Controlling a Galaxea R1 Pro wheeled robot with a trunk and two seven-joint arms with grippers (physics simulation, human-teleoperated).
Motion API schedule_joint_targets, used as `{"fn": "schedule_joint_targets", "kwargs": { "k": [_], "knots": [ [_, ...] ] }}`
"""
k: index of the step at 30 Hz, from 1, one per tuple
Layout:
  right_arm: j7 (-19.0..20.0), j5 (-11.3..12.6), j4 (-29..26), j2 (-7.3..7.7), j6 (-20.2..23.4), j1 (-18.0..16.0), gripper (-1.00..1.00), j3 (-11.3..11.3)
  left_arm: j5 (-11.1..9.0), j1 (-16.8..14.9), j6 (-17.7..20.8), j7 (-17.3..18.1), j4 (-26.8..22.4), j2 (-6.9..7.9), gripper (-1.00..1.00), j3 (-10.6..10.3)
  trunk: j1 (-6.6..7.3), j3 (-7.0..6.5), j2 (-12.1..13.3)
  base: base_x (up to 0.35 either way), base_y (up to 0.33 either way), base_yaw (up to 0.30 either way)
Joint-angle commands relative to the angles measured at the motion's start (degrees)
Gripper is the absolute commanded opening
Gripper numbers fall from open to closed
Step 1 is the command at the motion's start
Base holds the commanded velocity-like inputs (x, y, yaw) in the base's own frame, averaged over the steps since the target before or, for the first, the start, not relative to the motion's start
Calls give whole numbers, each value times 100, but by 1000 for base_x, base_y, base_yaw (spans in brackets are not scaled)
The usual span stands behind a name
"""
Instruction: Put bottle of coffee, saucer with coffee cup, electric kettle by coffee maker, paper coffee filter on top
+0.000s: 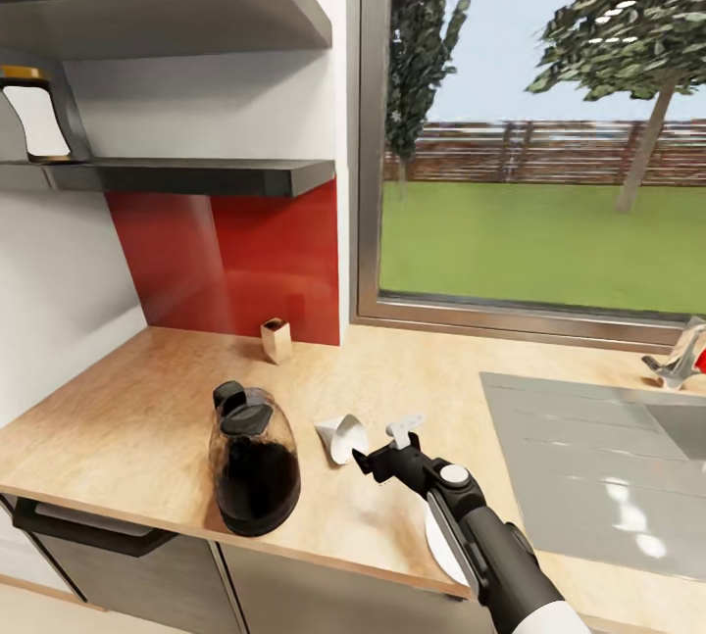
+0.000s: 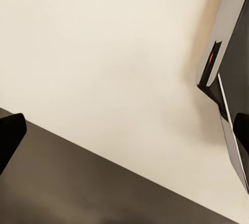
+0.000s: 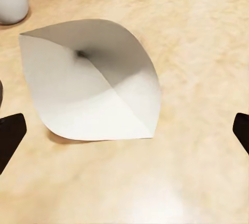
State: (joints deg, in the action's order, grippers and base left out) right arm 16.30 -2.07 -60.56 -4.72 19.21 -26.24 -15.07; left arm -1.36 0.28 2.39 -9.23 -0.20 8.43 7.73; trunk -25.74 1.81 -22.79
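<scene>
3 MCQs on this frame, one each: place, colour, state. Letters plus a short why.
1. Where does the paper coffee filter lie?
A. on the countertop
B. on the lower shelf
C. in the sink

2. What colour is the wall panel behind the countertop?
A. green
B. red
C. blue

3. How is the right end effector set?
A. shut on the filter
B. shut on the electric kettle
C. open, fingers apart, holding nothing

Answers:
1. A: the right wrist view shows the filter on its side on the wood-look top, and the head view shows it just right of the electric kettle.
2. B: the panel under the lower shelf is red.
3. C: the dark fingertips sit at opposite edges of the right wrist view, clear of the filter.
</scene>
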Motion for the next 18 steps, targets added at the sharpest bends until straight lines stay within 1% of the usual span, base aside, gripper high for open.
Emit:
{"fn": "schedule_joint_targets", "kwargs": {
  "k": [1, 6, 12, 14, 16, 18],
  "knots": [
    [23, -25, -6, -2, 30, -4, 100, 5, -14, -1, 16, -8, -6, -5, 100, 26, -4, 11, -13, 45, 6, 0],
    [16, -30, -2, -2, 33, -4, 100, 4, -14, -1, 14, -9, -6, -23, 100, 26, -4, 11, -13, 23, 2, 0],
    [6, -34, -8, -2, 38, -3, 100, 4, -14, -1, 16, -9, -6, -25, 100, 26, -4, 11, -13, 204, 35, 0],
    [5, -77, -9, -2, 39, -4, 100, 4, -14, -1, 16, -9, -6, -25, 100, 26, -4, 11, -13, 134, 18, 0],
    [5, -197, -9, -2, 37, -4, 100, 4, -14, -1, 16, -9, -6, -25, 100, 26, -4, 11, -13, 47, 6, 0],
    [5, -243, -5, -2, 34, -4, 100, 4, -14, -1, 16, -9, -6, -25, 100, 26, -4, 11, -13, 18, 2, 0]
  ]
}}
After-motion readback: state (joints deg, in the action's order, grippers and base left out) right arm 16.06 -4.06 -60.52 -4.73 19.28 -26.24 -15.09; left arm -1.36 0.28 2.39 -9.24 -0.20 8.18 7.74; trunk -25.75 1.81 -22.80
